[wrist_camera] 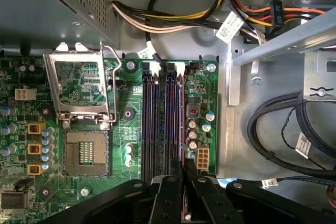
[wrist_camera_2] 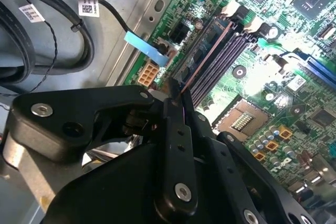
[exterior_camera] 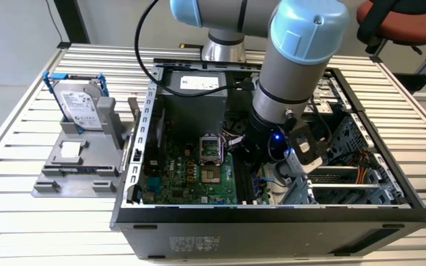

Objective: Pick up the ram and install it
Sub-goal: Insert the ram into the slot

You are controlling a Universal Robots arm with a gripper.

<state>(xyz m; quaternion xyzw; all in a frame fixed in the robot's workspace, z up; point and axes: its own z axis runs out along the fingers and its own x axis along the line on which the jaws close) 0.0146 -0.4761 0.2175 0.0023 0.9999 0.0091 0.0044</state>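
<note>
The ram (wrist_camera: 183, 124) shows edge-on as a thin brownish strip in both wrist views, standing upright along the outermost of the black memory slots (wrist_camera: 157, 119) on the green motherboard (exterior_camera: 191, 177). My gripper (wrist_camera: 185, 182) is shut on the ram's top edge, its two black fingers (wrist_camera: 170, 198) pressed against either side. In the second wrist view the ram (wrist_camera_2: 210, 51) runs from the gripper (wrist_camera_2: 178, 103) towards the white slot latches (wrist_camera_2: 231, 9). In the exterior view the arm reaches down into the open computer case (exterior_camera: 272, 213), with the gripper (exterior_camera: 261, 166) low over the board.
The open CPU socket (wrist_camera: 86, 153) with its raised metal frame lies beside the slots. Black cable loops (wrist_camera: 283, 124) and a drive cage wall flank the other side. A hard drive in a blue frame (exterior_camera: 80, 102) stands on a grey holder (exterior_camera: 76, 166) on the exterior view's left.
</note>
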